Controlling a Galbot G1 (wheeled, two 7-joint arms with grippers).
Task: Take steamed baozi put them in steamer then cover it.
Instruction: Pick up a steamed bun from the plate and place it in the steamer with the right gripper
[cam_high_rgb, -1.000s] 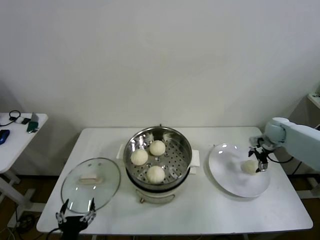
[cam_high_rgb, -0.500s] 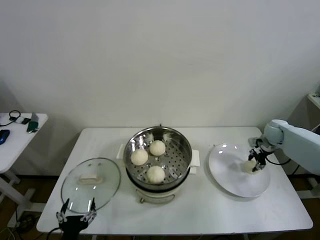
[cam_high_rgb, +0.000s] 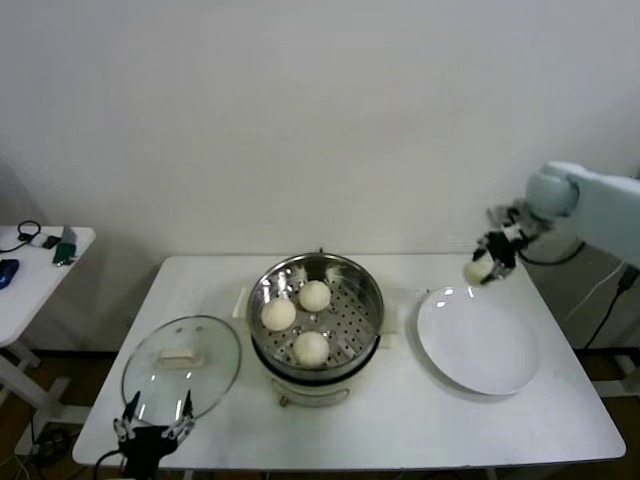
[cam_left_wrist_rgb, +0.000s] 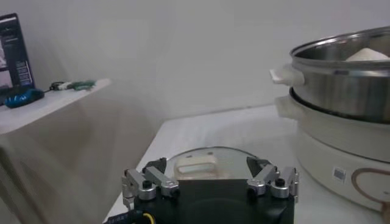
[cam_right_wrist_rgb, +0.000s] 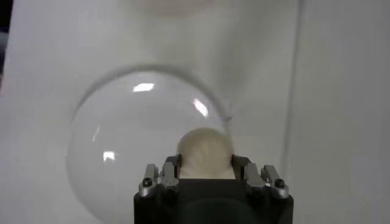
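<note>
I have the right gripper (cam_high_rgb: 487, 262) closed around one steamed baozi (cam_high_rgb: 477, 270), held in the air above the far edge of the white plate (cam_high_rgb: 478, 340), at about three o'clock from the steamer (cam_high_rgb: 316, 316). Three more baozi (cam_high_rgb: 311, 347) sit on the perforated tray inside the steamer at the middle of the worktop (cam_high_rgb: 400, 420). The cover (cam_high_rgb: 182, 368) lies flat on the worktop at about eight o'clock from the steamer. My left gripper (cam_high_rgb: 152, 424) waits with its fingers spread wide at the near edge, just beside the cover.
</note>
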